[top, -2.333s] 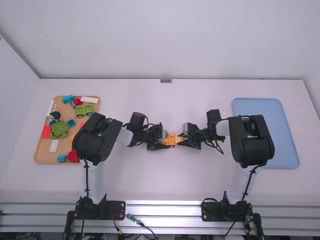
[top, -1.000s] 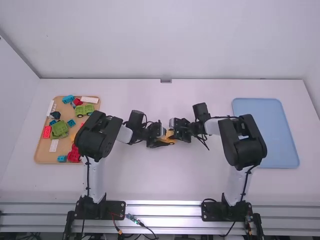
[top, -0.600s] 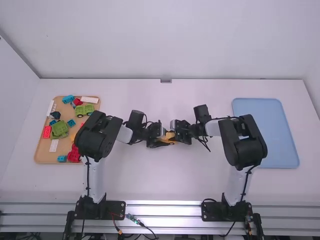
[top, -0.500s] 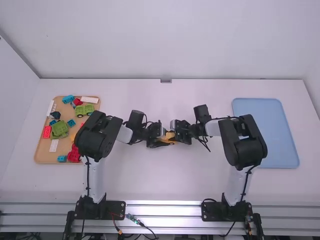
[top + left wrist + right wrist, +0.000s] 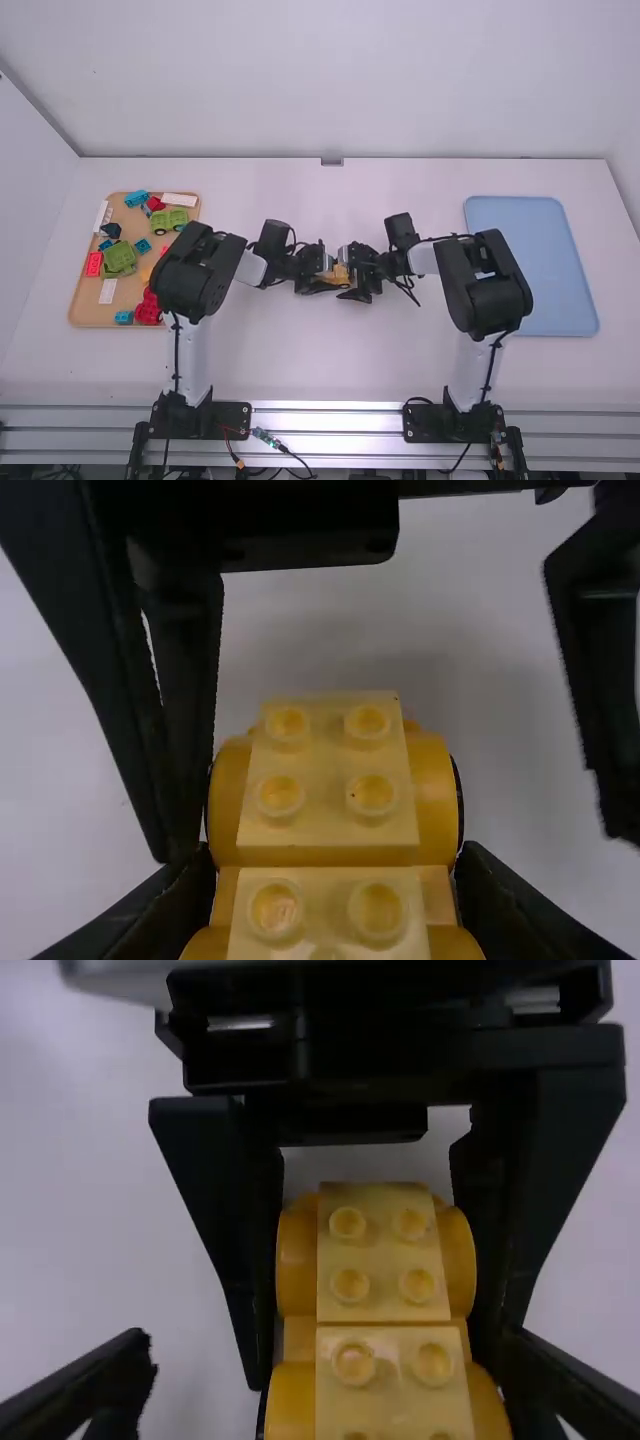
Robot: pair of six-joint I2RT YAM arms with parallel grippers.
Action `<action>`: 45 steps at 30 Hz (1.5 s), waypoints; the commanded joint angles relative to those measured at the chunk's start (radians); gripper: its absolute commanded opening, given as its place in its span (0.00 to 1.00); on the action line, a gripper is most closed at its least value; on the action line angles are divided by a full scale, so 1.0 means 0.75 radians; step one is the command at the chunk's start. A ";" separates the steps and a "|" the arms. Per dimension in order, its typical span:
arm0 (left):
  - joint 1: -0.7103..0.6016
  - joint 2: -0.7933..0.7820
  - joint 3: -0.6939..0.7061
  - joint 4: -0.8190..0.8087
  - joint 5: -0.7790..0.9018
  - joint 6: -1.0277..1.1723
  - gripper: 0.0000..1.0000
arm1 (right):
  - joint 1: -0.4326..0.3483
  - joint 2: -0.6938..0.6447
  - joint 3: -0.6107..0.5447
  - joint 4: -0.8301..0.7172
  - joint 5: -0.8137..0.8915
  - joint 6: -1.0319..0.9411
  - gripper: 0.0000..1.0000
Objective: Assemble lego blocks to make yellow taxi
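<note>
Between left fingers [image 5: 318,287] | yellow blocks [image 5: 329,826] gripped | right fingers [image 5: 357,295] parted around them

Two robot arms [image 5: 487,285], two trays [image 5: 545,305].
Toy pieces: two studded yellow blocks [image 5: 384,1252], three white blocks [image 5: 180,200], two green pieces [image 5: 118,260].

The left arm [image 5: 190,282] and right arm [image 5: 492,285] bend inward toward each other. The left gripper [image 5: 336,281] is closed on its load; opposite and facing it, the right gripper [image 5: 346,282] stands open, its fingers [image 5: 85,1385] spread to either side.
</note>
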State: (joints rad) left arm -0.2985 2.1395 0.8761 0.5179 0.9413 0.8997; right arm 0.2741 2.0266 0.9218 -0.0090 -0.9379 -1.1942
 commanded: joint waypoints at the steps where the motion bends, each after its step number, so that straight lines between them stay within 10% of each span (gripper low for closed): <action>1: -0.004 0.059 -0.007 -0.016 -0.104 0.042 0.54 | -0.031 -0.031 -0.018 -0.008 -0.047 -0.019 0.99; 14: -0.004 0.059 -0.008 -0.016 -0.104 0.012 0.54 | -0.145 -0.126 -0.017 0.066 -0.299 0.003 0.98; 15: -0.003 0.059 -0.008 -0.016 -0.104 0.012 0.54 | -0.148 -0.125 -0.017 0.064 -0.290 0.023 0.90; 18: -0.003 0.059 -0.008 -0.016 -0.104 0.013 0.54 | -0.146 -0.124 -0.020 0.064 -0.270 0.065 0.19; 20: -0.003 0.059 -0.008 -0.016 -0.104 0.012 0.54 | -0.137 -0.124 -0.028 0.068 -0.237 0.061 0.01; 45: -0.004 0.059 -0.008 -0.016 -0.104 0.009 0.49 | -0.063 -0.006 -0.094 0.316 -0.184 0.092 0.00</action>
State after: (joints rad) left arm -0.2985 2.1391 0.8772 0.5186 0.9344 0.8856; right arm 0.2291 1.9911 0.8268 0.2325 -1.0458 -1.1290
